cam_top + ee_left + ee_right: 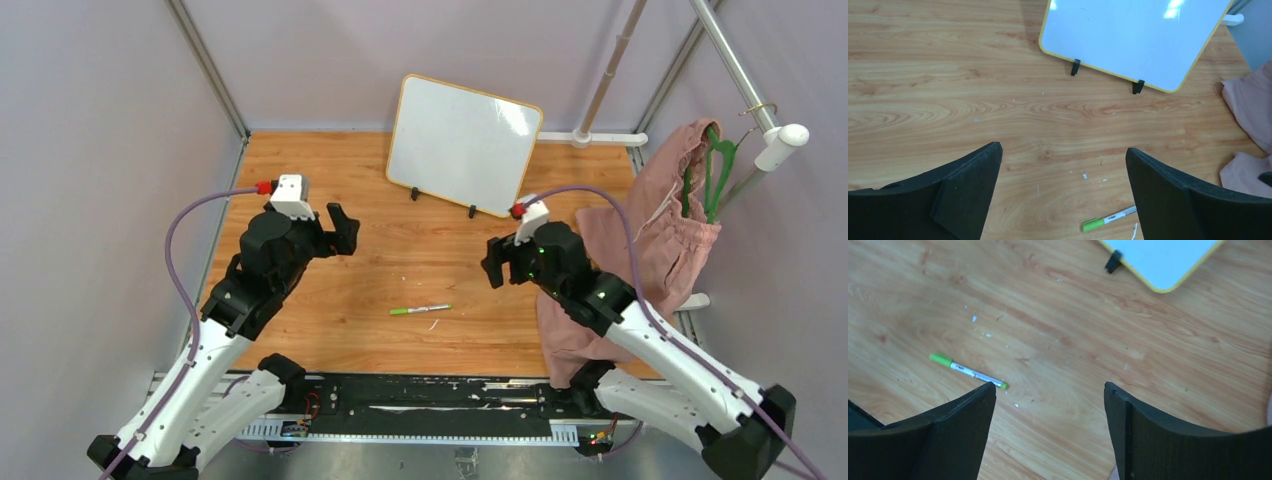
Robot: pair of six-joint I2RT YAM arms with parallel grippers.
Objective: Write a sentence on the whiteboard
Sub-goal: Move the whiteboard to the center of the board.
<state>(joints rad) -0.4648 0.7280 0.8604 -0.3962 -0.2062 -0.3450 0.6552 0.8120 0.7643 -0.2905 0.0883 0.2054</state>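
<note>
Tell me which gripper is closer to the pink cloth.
The right gripper: the pink cloth drapes just beside its arm, while the left gripper sits on the other side of the table, well away from it.

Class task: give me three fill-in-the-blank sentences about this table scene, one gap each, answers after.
The whiteboard has ____ written on it.
The green-capped marker lies flat on the wooden ____.
The left pincer and the right pincer are both ____ and hold nothing.
Missing words: nothing; table; open.
</note>
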